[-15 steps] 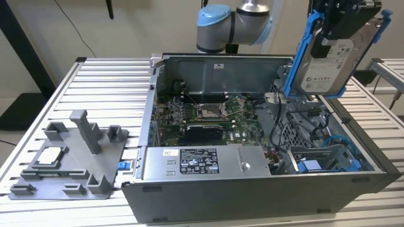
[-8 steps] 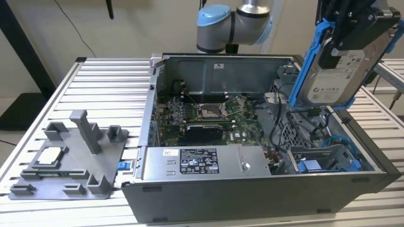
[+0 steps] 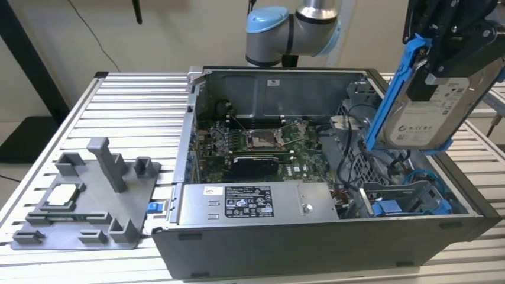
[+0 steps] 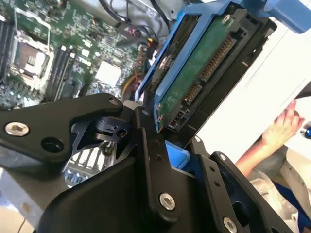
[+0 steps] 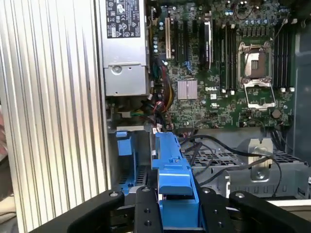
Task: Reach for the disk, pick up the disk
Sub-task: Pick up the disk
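Observation:
The disk, silver-grey with a white label and blue rails, hangs tilted in the air above the open computer case's right side in the exterior view. My gripper is shut on its upper part. In the second wrist view the disk shows its green circuit-board side and connector, clamped between the black fingers. In the first wrist view the disk's blue rail stands between the two fingers, well above the case.
The open computer case holds a motherboard, a silver power supply box and a blue drive bay. A grey fixture sits on the slatted table at the exterior view's left. A person's hand is nearby.

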You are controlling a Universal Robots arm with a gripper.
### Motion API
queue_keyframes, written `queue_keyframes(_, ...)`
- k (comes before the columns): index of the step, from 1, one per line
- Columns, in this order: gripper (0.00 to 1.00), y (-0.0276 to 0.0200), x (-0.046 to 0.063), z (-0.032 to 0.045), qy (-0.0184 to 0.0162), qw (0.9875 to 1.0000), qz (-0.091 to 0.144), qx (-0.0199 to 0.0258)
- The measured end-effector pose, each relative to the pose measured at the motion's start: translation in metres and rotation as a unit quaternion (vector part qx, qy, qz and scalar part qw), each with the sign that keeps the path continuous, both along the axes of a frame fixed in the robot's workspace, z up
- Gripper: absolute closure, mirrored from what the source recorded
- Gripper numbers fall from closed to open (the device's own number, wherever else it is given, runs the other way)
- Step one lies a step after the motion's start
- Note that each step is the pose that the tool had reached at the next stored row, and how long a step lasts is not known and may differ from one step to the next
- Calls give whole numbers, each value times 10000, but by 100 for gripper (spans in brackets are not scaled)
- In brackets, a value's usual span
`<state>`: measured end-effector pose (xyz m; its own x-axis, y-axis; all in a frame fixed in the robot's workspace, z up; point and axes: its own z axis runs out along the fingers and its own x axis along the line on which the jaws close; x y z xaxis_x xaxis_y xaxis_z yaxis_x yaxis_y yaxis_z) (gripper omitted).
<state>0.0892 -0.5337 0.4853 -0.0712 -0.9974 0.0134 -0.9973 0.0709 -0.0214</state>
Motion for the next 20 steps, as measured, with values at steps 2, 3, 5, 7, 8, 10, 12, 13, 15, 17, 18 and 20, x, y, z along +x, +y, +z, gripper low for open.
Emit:
queue_keyframes(2,100,-27,0,0,59,9999,0,-98)
queue_keyframes(3,100,-41,0,0,91,9999,0,-139)
queue_keyframes(5,100,-72,2,-14,134,9998,2,-172)
queue_keyframes(7,100,-78,3,-43,134,9998,2,-152)
queue_keyframes(8,100,-78,5,-49,135,9998,3,-132)
queue_keyframes(10,100,-80,10,-69,134,9999,4,-81)
queue_keyframes(12,100,-84,19,-83,134,9999,5,-34)
queue_keyframes(13,100,-85,26,-90,135,9999,5,-9)
queue_keyframes(15,100,-94,53,-107,134,9999,6,23)
queue_keyframes(17,100,-101,81,-132,134,9999,16,39)
queue_keyframes(18,100,-104,87,-149,135,9999,31,37)
queue_keyframes(20,100,-119,88,-184,135,9999,56,38)
